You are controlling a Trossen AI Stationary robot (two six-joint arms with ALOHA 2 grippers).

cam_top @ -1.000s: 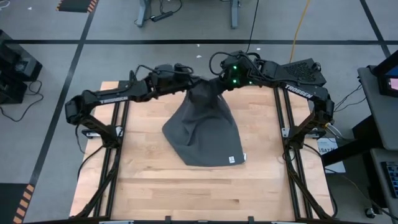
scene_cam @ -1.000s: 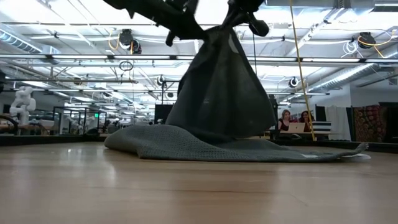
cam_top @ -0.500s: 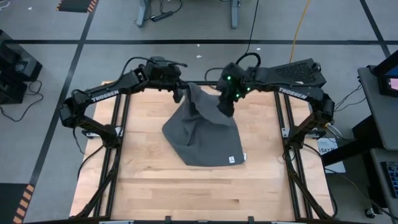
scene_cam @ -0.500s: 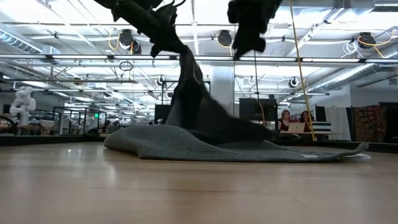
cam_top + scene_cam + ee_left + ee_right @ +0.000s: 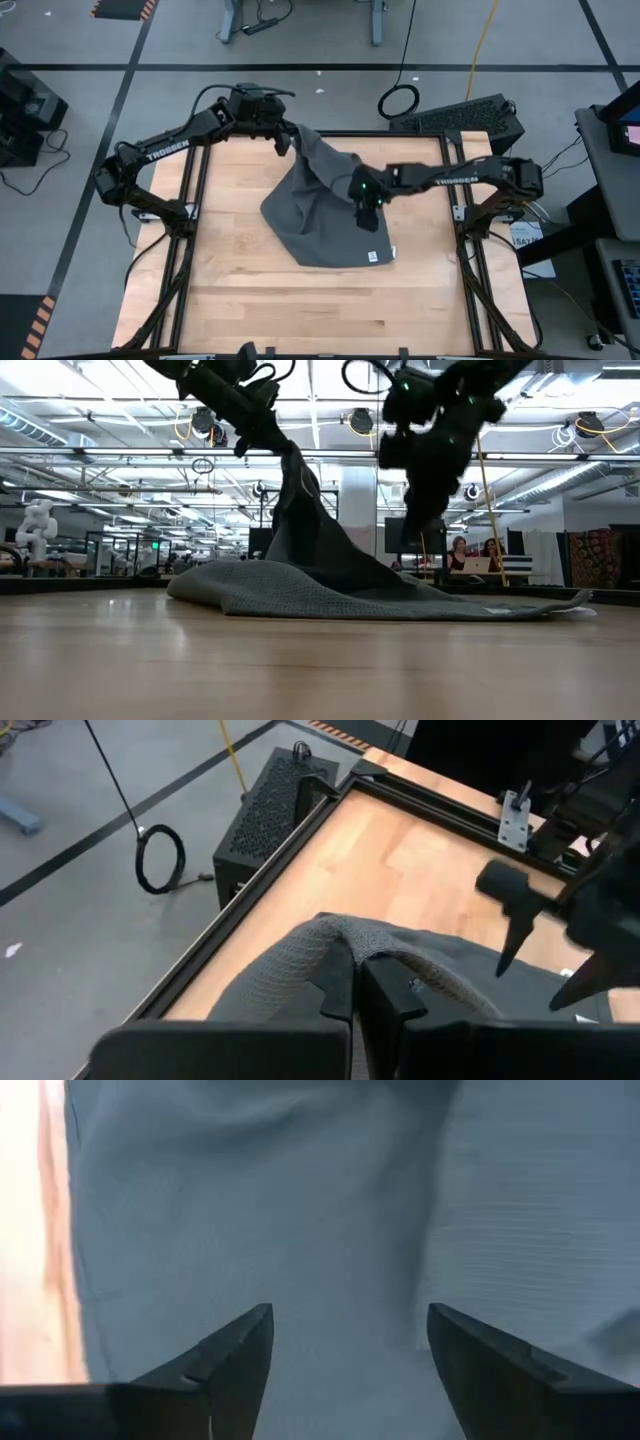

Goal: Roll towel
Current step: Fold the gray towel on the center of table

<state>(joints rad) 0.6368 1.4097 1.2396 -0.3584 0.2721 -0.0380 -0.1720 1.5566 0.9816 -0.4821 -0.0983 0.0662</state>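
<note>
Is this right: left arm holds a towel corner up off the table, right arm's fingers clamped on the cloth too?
Not quite. The right gripper has its fingers open, hovering over the towel and gripping nothing, as the right wrist view shows. The left gripper does hold a towel corner up off the table.

Bare table (image 5: 300, 310) along the near side, free passage. Towel (image 5: 325, 225) heaped mid-table, one corner lifted by left gripper (image 5: 283, 143). Right gripper (image 5: 370, 215) hangs over it, jaws apart.
</note>
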